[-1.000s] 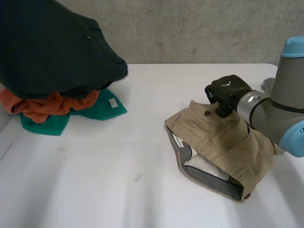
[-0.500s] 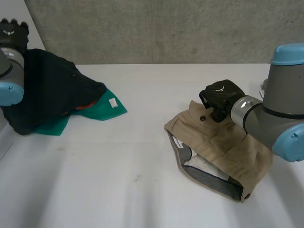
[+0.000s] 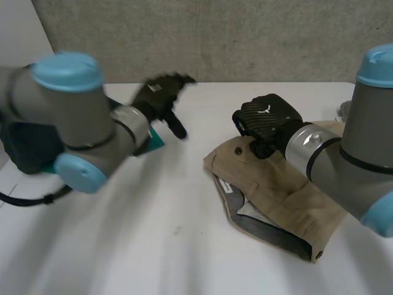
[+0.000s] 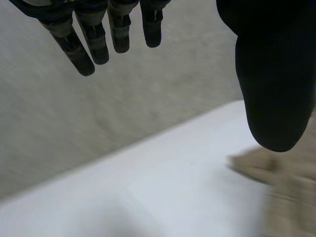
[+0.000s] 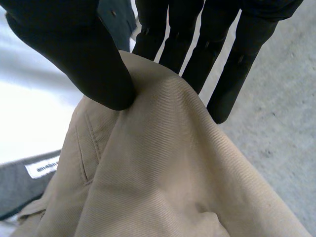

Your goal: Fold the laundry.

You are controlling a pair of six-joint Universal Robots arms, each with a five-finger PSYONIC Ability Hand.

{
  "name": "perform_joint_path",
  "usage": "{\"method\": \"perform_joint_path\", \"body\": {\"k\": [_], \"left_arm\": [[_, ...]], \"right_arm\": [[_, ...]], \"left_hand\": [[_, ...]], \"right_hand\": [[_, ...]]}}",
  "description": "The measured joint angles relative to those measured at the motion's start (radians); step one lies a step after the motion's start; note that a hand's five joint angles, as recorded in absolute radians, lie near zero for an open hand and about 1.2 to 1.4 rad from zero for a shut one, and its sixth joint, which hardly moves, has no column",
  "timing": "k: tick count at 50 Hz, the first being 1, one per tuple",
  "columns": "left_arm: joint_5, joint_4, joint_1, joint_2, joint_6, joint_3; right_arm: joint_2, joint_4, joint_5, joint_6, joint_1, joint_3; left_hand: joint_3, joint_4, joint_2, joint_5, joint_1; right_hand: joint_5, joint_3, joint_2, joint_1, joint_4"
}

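Observation:
Khaki shorts (image 3: 288,196) lie crumpled on the white table (image 3: 153,246) at the right, grey lining and a white label showing. My right hand (image 3: 265,117) is at their far waistband edge. In the right wrist view its thumb (image 5: 89,54) and straight fingers pinch a raised fold of the khaki shorts (image 5: 163,173). My left hand (image 3: 161,97) hangs in the air over the table's middle left, fingers (image 4: 94,39) straight and spread, holding nothing. In the left wrist view the shorts (image 4: 281,173) lie beyond its thumb.
A dark garment (image 3: 27,147) lies on a pile at the far left, with a corner of green cloth (image 3: 158,140) peeking from behind my left arm. A concrete wall stands behind the table.
My left hand has let go of the dark garment, which now lies on the left pile, and swung toward the middle. My right hand has pulled the shorts' waistband slightly left.

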Motion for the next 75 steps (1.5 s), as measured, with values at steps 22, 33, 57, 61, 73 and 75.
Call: {"method": "perform_joint_path", "body": {"k": [22, 33, 57, 61, 73, 75], "left_arm": [[-0.078, -0.253, -0.055, -0.233, -0.151, 0.340], [-0.176, -0.109, 0.048, 0.064, -0.095, 0.407], [-0.019, -0.150, -0.354, -0.133, 0.080, 0.202], [-0.014, -0.146, -0.345, -0.049, 0.102, 0.150], [-0.083, -0.141, -0.131, 0.311, 0.161, -0.057], [-0.098, -0.156, -0.100, 0.333, 0.184, -0.094]], "right_arm": [[-0.096, -0.044, -0.001, 0.049, 0.024, 0.053], [-0.136, -0.103, 0.032, 0.075, -0.097, 0.022], [-0.108, -0.134, 0.039, 0.058, -0.263, -0.031], [-0.095, -0.131, 0.039, 0.038, -0.260, -0.032], [-0.104, 0.025, 0.062, 0.024, -0.123, 0.004], [-0.104, 0.064, 0.063, 0.032, -0.100, 0.014]], "left_hand": [[0.972, 0.991, 0.990, 0.916, 0.967], [0.972, 0.992, 0.991, 0.916, 0.967], [0.359, 0.359, 0.361, 0.336, 0.352], [0.289, 0.285, 0.293, 0.256, 0.296], [0.208, 0.207, 0.213, 0.179, 0.228], [0.208, 0.207, 0.213, 0.179, 0.228]], "right_hand": [[-0.940, -0.963, -0.956, -0.904, -0.969], [-0.940, -0.978, -0.964, -0.904, -0.990], [-0.941, -0.978, -0.964, -0.904, -0.990], [-0.941, -0.978, -0.964, -0.904, -0.990], [-0.936, -0.972, -0.961, -0.900, -0.982], [-0.930, -0.961, -0.961, -0.900, -0.969]]}}
